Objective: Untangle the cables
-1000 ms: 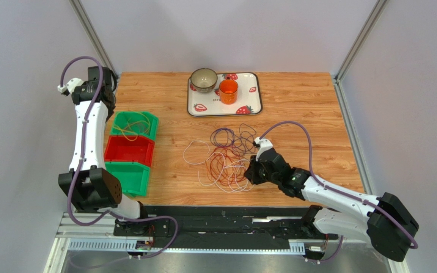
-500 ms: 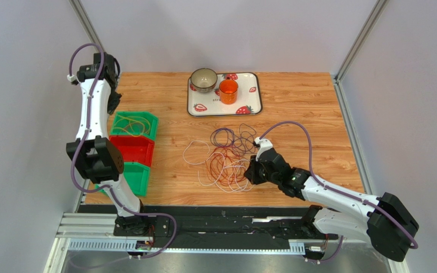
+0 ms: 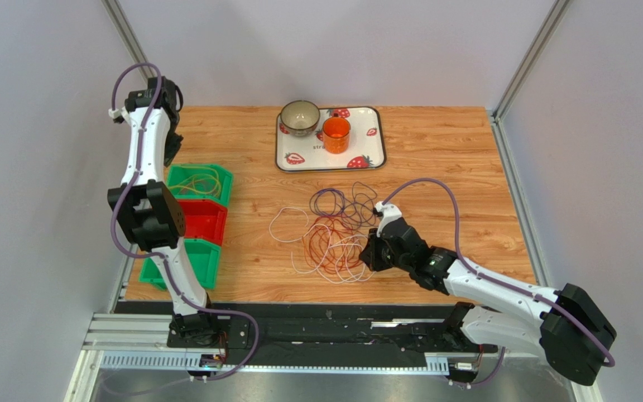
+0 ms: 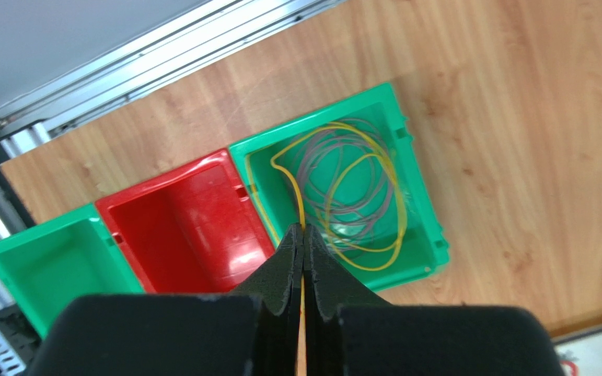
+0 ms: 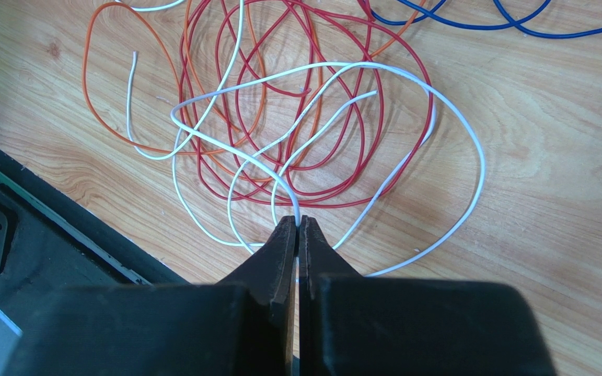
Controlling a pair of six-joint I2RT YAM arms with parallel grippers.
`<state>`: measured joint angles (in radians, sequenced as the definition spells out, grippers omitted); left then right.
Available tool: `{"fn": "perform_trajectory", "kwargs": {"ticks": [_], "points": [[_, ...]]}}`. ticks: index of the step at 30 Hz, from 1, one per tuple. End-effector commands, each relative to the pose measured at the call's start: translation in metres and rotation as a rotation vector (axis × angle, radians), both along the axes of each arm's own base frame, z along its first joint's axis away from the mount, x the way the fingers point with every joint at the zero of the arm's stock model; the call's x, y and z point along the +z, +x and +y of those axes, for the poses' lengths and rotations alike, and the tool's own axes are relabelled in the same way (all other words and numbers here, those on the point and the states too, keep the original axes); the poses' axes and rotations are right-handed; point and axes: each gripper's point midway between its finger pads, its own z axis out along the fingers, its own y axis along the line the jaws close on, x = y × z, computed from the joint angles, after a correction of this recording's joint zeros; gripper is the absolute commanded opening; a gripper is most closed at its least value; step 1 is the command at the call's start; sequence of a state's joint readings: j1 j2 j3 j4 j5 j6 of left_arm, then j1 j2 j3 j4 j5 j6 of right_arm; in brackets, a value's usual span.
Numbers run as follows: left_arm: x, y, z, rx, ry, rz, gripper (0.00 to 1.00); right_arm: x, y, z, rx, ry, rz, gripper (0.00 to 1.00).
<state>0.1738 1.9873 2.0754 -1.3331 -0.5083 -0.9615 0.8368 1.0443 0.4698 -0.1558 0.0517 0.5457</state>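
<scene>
The cables (image 3: 333,234) lie as a loose tangle of red, orange, white and dark loops in the middle of the table. My right gripper (image 3: 369,255) is at the tangle's right edge. In the right wrist view it (image 5: 297,223) is shut on a white cable (image 5: 482,160), low over the wood, with red loops (image 5: 320,201) just beyond the tips. My left gripper (image 4: 303,235) hangs high over the far green bin (image 4: 422,188) and is shut on a yellow cable (image 4: 401,210). That cable runs down into the bin, where it coils with a pale lilac one.
A red bin (image 3: 195,222) and a second green bin (image 3: 197,261) stand in a row with the far green bin (image 3: 222,186) at the table's left edge. A strawberry tray (image 3: 377,142) at the back holds a bowl (image 3: 300,117) and an orange cup (image 3: 336,134).
The left arm has reached forward and lowered its gripper a little, above the far green bin. The right arm and the tangle have not moved.
</scene>
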Motion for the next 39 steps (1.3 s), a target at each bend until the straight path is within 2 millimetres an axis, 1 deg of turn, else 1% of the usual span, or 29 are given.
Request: {"fn": "perform_trajectory", "kwargs": {"ticks": [1, 8, 12, 13, 14, 15, 17, 21, 22, 23, 24, 25, 27, 29, 30, 32, 36, 37, 39], "points": [[-0.009, -0.029, 0.014, 0.063, 0.07, 0.102, 0.0, 0.012, 0.008, 0.006, -0.006, 0.04, -0.04, 0.0], [-0.028, -0.036, 0.018, 0.117, 0.094, 0.13, 0.0, 0.014, 0.008, 0.005, -0.007, 0.049, -0.049, 0.0], [-0.032, -0.028, 0.018, 0.121, 0.087, 0.097, 0.0, 0.014, 0.007, 0.004, -0.009, 0.051, -0.049, 0.0], [-0.031, -0.025, 0.017, 0.114, 0.081, 0.086, 0.0, 0.014, 0.007, 0.004, -0.008, 0.052, -0.05, 0.0], [-0.027, -0.017, 0.017, 0.104, 0.076, 0.053, 0.0, 0.014, 0.007, 0.004, -0.008, 0.052, -0.052, 0.0], [-0.024, -0.013, 0.016, 0.087, 0.072, 0.04, 0.0, 0.014, 0.007, 0.004, -0.008, 0.053, -0.051, 0.0], [-0.013, 0.0, 0.014, 0.064, 0.06, -0.017, 0.0, 0.014, 0.007, 0.004, -0.008, 0.055, -0.052, 0.0], [0.003, 0.01, 0.012, 0.035, 0.058, -0.093, 0.0, 0.014, 0.008, 0.004, -0.01, 0.055, -0.052, 0.0], [0.006, 0.015, 0.013, 0.031, 0.06, -0.126, 0.0, 0.014, 0.008, 0.004, -0.009, 0.056, -0.05, 0.0], [0.001, 0.015, 0.013, 0.03, 0.063, -0.123, 0.0, 0.014, 0.007, 0.004, -0.008, 0.055, -0.049, 0.0], [0.003, 0.015, 0.014, 0.028, 0.069, -0.134, 0.0, 0.014, 0.008, 0.004, -0.008, 0.055, -0.051, 0.0], [0.003, 0.024, 0.014, 0.019, 0.067, -0.169, 0.0, 0.013, 0.007, 0.005, -0.006, 0.053, -0.046, 0.0], [-0.001, 0.03, 0.01, -0.011, 0.049, -0.179, 0.0, 0.013, 0.008, 0.005, -0.004, 0.053, -0.045, 0.0], [-0.002, 0.035, 0.011, -0.01, 0.05, -0.188, 0.0, 0.013, 0.008, 0.006, -0.002, 0.053, -0.042, 0.0], [-0.007, 0.036, 0.011, -0.012, 0.05, -0.178, 0.0, 0.013, 0.008, 0.006, -0.001, 0.051, -0.042, 0.0], [-0.011, 0.035, 0.013, 0.006, 0.058, -0.167, 0.0, 0.013, 0.008, 0.006, -0.003, 0.053, -0.043, 0.0], [-0.022, 0.036, 0.009, 0.0, 0.05, -0.147, 0.0, 0.013, 0.008, 0.005, -0.001, 0.052, -0.041, 0.0], [-0.024, 0.034, 0.012, 0.005, 0.077, -0.132, 0.0, 0.013, 0.008, 0.006, 0.0, 0.053, -0.042, 0.0], [-0.034, 0.025, 0.01, 0.031, 0.097, -0.085, 0.0, 0.012, 0.008, 0.006, -0.002, 0.054, -0.041, 0.0]]}}
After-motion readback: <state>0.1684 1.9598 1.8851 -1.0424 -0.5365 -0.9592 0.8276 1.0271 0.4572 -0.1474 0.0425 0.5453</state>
